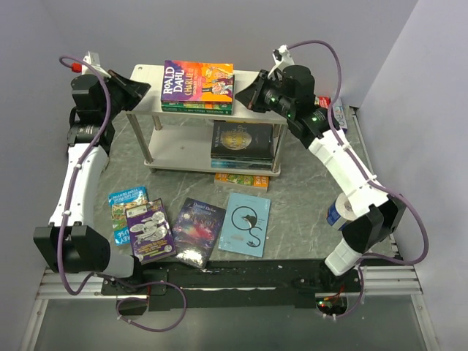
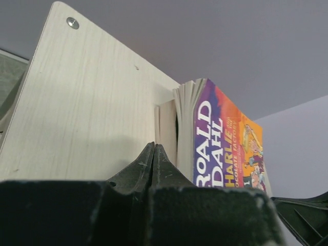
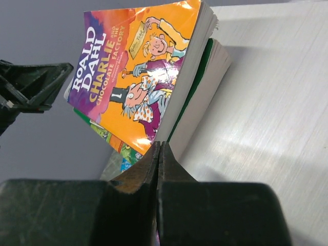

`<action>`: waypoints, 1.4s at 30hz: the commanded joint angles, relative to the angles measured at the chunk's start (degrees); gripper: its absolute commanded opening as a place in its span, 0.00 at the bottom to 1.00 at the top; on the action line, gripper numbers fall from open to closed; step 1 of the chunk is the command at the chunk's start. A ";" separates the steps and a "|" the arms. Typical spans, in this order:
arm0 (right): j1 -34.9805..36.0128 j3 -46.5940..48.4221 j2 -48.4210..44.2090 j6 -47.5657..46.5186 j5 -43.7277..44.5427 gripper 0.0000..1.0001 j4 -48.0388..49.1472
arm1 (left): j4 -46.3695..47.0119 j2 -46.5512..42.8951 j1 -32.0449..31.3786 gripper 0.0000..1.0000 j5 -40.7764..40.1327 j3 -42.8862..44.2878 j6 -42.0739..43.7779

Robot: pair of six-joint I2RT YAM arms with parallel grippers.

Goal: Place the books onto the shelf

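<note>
Jaws pressed together and empty, left gripper (image 1: 140, 88) and right gripper (image 1: 248, 95) flank the Dahl book (image 1: 197, 80) on the shelf (image 1: 179, 150), upper centre. Four books (image 1: 197, 223) lie lower left, a tape roll (image 1: 338, 212) at right.

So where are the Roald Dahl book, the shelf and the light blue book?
Roald Dahl book (image 1: 197, 79): top view, middle of its front cover.
Shelf (image 2: 92, 113): left wrist view, bare part of its wooden top board.
Light blue book (image 1: 245, 223): top view, middle of its cover.
</note>
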 commanded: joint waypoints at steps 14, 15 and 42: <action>0.36 5.17 2.65 -1.03 0.28 0.00 0.66 | 5.30 1.40 -1.63 0.04 2.13 0.42 -0.04; 0.36 5.26 3.00 -1.12 0.10 0.00 0.31 | 5.39 1.32 -1.54 0.04 2.22 0.25 0.04; 2.82 3.33 1.16 -2.08 -0.87 0.00 1.18 | 6.01 0.35 -5.05 0.04 4.06 -0.55 1.28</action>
